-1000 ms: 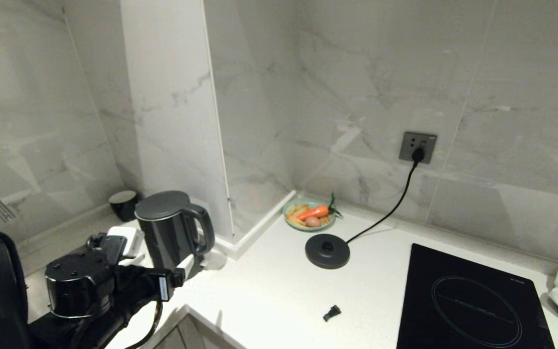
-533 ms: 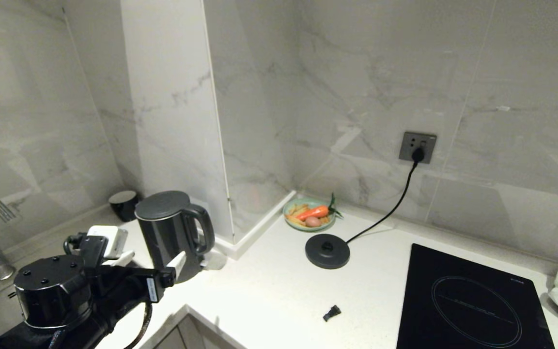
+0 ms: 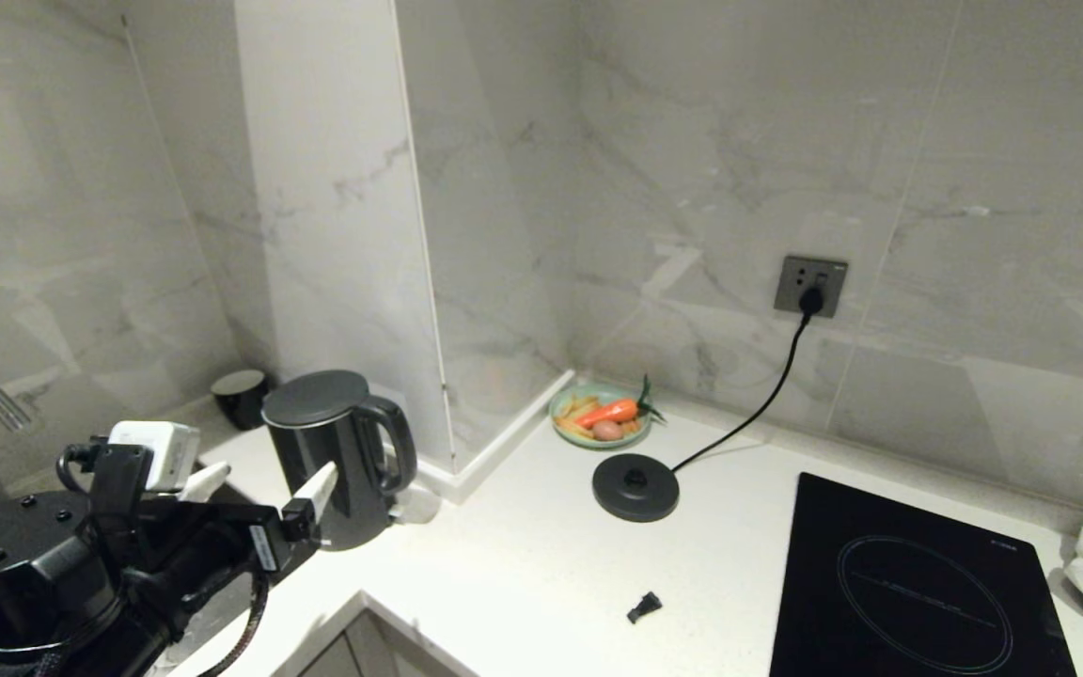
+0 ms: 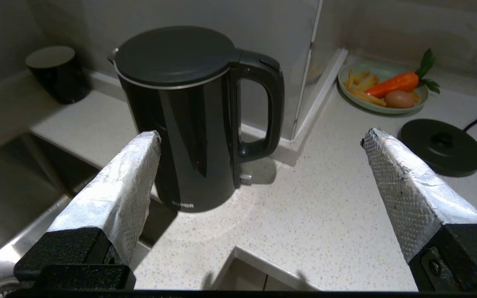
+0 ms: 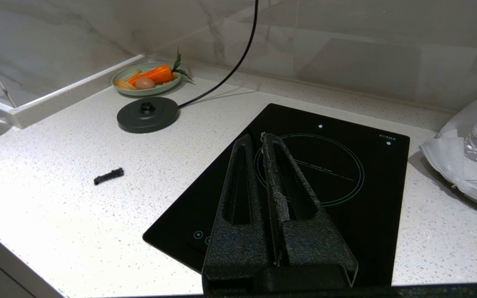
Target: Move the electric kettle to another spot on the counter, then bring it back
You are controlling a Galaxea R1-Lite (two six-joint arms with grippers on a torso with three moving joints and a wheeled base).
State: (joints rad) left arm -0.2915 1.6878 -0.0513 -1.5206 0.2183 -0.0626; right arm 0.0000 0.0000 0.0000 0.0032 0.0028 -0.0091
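Here the electric kettle [image 3: 335,456] is seen upright near the worktop [image 3: 523,564] inner front corner, off its round base [image 3: 635,486]. The left gripper [image 3: 259,489] is held just before it, jaws spread wide, empty. The right gripper [image 5: 257,138] is parked over the induction hob [image 5: 325,174], jaws closed together.

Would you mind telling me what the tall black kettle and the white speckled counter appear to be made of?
Tall black kettle: likely glossy plastic or coated metal; its wall mirrors the surroundings. White speckled counter: apparently polished stone or composite, given its fine flecks.
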